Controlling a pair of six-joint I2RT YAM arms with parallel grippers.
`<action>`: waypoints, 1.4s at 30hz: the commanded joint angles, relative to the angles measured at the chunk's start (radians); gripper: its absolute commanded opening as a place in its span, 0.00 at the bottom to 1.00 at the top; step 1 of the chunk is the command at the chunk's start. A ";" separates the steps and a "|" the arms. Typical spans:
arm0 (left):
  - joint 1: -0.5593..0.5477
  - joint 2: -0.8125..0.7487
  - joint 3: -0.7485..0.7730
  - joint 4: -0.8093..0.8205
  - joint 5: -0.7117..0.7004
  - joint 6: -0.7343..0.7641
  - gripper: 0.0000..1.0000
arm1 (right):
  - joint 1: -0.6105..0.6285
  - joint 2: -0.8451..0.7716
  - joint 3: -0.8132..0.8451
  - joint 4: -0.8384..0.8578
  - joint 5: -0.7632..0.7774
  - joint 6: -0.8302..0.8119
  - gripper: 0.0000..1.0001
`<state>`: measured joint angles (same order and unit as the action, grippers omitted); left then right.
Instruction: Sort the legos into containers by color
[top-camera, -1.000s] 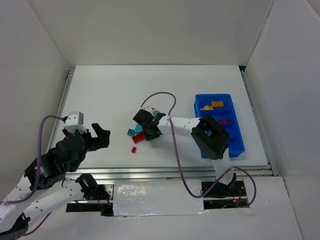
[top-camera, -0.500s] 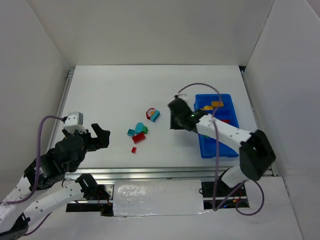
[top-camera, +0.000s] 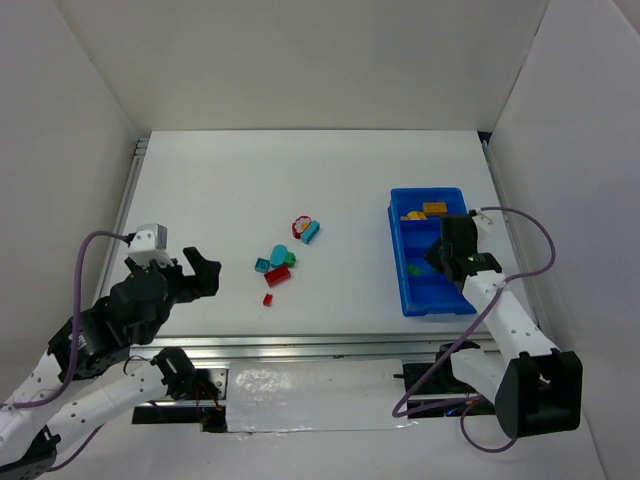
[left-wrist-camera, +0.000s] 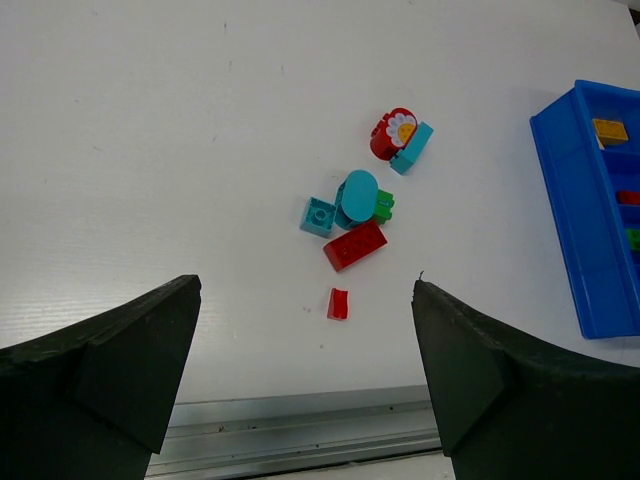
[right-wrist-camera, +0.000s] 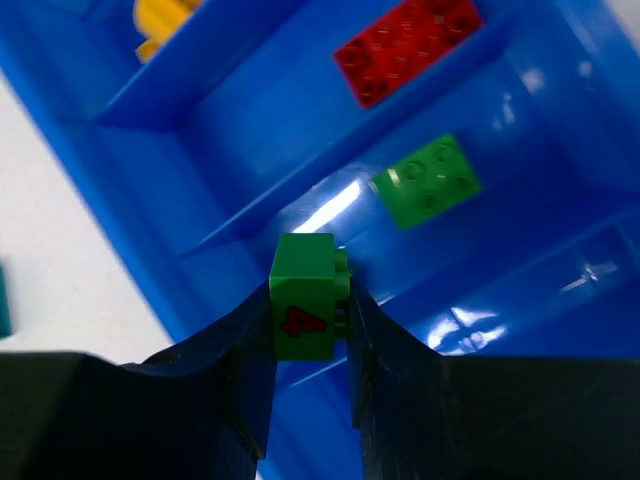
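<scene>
From above: right jaws poised over the middle of the blue tray (top-camera: 437, 306), masking part of its compartments. Yellow pieces (top-camera: 434, 208) already in the far compartment, a green brick (top-camera: 413, 269) closer to the near end. Out on the table (top-camera: 220, 180), well apart from the tray, a loose cluster awaiting sorting. Left jaws parked near the left edge, away from everything.

From the left wrist: left jaws spread wide, nothing between them. Ahead, the cluster in full: red flower piece (left-wrist-camera: 396, 132) touching a cyan brick (left-wrist-camera: 412, 148); nearer, a cyan round piece (left-wrist-camera: 357, 197), cyan square (left-wrist-camera: 318, 215), small green piece (left-wrist-camera: 382, 206), long red brick (left-wrist-camera: 354, 245) and, slightly apart, a tiny red piece (left-wrist-camera: 338, 303). Seven in all, as far as countable.

From the right wrist: right jaws clenched on a green cube (right-wrist-camera: 306, 308), seemingly above the compartment holding the green brick, with a red brick (right-wrist-camera: 407, 45) one compartment over. Not yet released. Roughly a third placed, by estimate; no cyan visible in the tray.
</scene>
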<state>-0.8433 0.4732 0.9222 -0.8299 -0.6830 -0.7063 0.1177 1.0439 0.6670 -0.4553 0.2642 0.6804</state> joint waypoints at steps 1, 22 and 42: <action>-0.003 -0.007 0.009 0.032 -0.003 0.021 0.99 | -0.064 -0.039 -0.030 0.070 -0.032 0.012 0.15; -0.002 0.082 0.010 0.032 -0.013 -0.010 0.99 | 0.052 -0.179 0.095 -0.035 -0.080 -0.059 0.79; 0.196 1.263 0.343 0.426 0.460 0.306 0.99 | 0.266 -0.352 0.095 -0.131 -0.376 -0.137 0.99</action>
<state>-0.6476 1.6981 1.1847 -0.4599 -0.3363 -0.5159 0.3691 0.7097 0.7868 -0.5724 -0.0463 0.5743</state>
